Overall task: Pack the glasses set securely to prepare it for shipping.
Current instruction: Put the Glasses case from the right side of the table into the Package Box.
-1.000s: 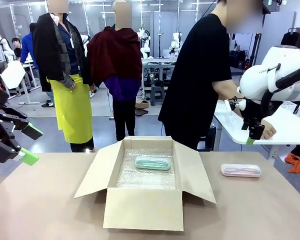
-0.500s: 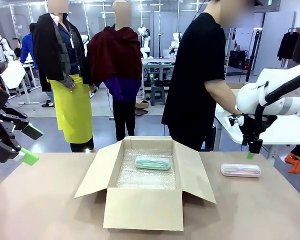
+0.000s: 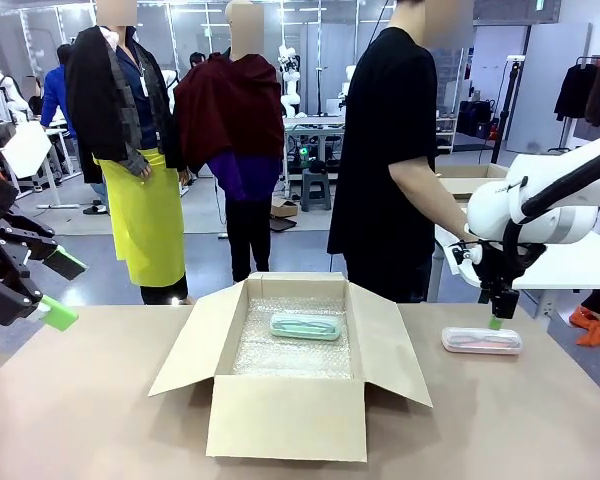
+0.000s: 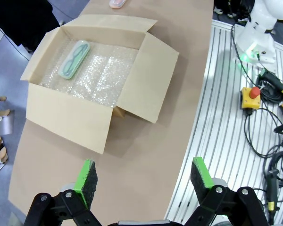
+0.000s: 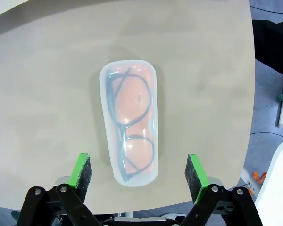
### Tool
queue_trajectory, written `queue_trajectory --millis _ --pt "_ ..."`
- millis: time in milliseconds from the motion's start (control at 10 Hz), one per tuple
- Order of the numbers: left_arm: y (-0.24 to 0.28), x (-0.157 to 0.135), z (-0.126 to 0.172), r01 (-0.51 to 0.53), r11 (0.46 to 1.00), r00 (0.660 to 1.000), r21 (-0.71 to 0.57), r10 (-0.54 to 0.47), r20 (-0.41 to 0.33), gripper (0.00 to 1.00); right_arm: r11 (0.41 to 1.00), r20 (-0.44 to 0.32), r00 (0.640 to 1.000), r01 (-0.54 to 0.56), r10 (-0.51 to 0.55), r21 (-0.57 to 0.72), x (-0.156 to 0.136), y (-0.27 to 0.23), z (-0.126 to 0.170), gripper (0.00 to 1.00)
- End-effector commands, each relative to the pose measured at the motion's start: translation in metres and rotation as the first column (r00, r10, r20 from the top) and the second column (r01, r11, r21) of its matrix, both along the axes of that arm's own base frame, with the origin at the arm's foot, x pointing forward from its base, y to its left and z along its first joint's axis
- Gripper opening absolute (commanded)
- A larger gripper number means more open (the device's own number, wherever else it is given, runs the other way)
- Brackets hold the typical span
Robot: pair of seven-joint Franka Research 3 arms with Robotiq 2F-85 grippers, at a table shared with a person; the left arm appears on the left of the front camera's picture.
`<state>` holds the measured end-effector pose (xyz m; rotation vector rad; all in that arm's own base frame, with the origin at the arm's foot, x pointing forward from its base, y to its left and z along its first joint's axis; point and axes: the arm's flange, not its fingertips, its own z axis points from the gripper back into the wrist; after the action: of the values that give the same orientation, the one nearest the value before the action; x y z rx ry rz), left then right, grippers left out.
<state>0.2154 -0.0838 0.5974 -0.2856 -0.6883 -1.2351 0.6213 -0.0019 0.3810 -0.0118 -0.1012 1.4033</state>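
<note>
Directly beneath spread right claw (image 5: pixel 137 169), pink case (image 5: pixel 129 122) flat on table (image 5: pixel 47 94)

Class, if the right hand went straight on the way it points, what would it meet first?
Most likely the pale pink glasses case, lying flat on the table directly ahead of the open right hand.

front camera looks across the table (image 3: pixel 540 420) at the person (image 3: pixel 385 150); left wrist camera peers down from high on the carton (image 4: pixel 148 80), shared with front; right wrist camera hangs close over the pink case (image 5: pixel 129 122).
</note>
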Motion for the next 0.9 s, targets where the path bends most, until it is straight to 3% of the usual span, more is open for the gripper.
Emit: queue_trajectory --millis 0,800 --pt "0.001 -0.001 0.001 0.02 1.0 1.0 -0.006 -0.02 0.007 1.0 1.0 0.004 1.0 0.002 -0.002 -0.004 -0.001 -0.001 0.003 1.0" --pt "0.001 -0.001 0.001 0.02 1.0 1.0 -0.006 -0.02 0.007 1.0 0.99 0.023 0.991 -0.136 0.135 0.023 0.012 0.011 -0.066 1.0"
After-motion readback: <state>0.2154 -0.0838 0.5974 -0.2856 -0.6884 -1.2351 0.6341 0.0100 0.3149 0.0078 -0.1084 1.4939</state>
